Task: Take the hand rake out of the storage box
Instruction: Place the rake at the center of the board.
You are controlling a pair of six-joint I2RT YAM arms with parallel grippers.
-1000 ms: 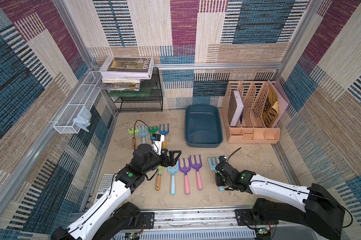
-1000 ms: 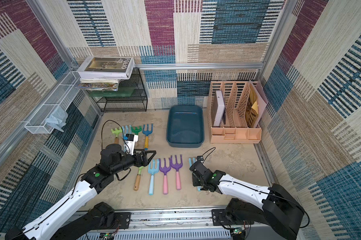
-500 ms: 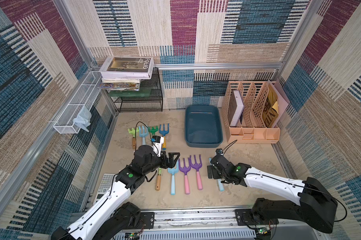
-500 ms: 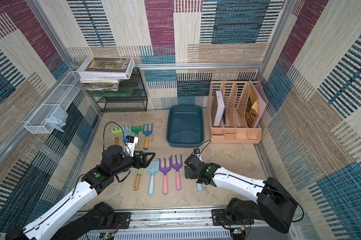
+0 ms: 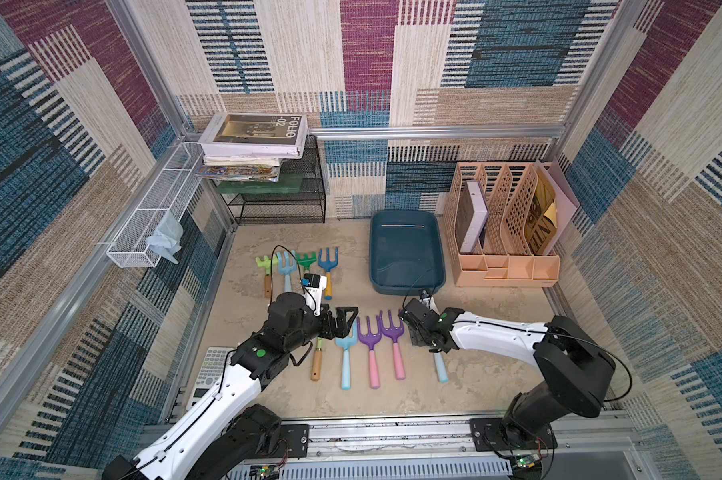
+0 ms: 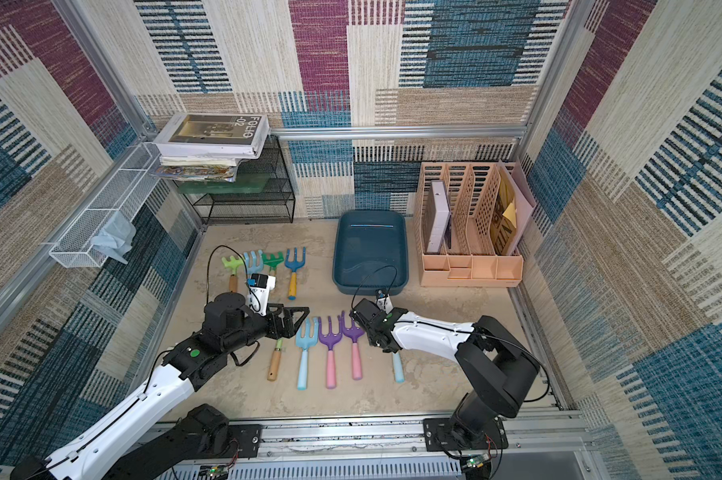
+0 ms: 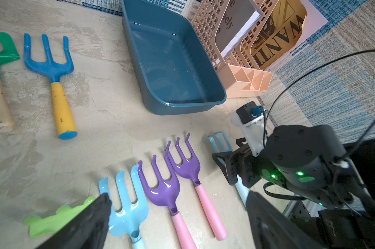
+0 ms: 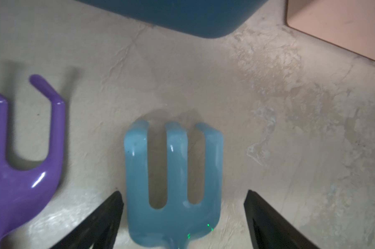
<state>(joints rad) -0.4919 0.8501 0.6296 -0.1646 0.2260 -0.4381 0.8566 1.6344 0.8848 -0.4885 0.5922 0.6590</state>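
Item, as I see it: light-blue hand rake, flat on the table, outside the storage box and just before its near end. Right gripper: jaws spread, flanking the rake's head. Left gripper: spread wide.

Storage box and light blue hand rake look glossy plastic, the tabletop matt, perhaps stone

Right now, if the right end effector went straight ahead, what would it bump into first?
Likely the light blue plastic hand rake lying between the right end effector's open jaws; past it stands the dark teal plastic storage box. Depth is unclear.
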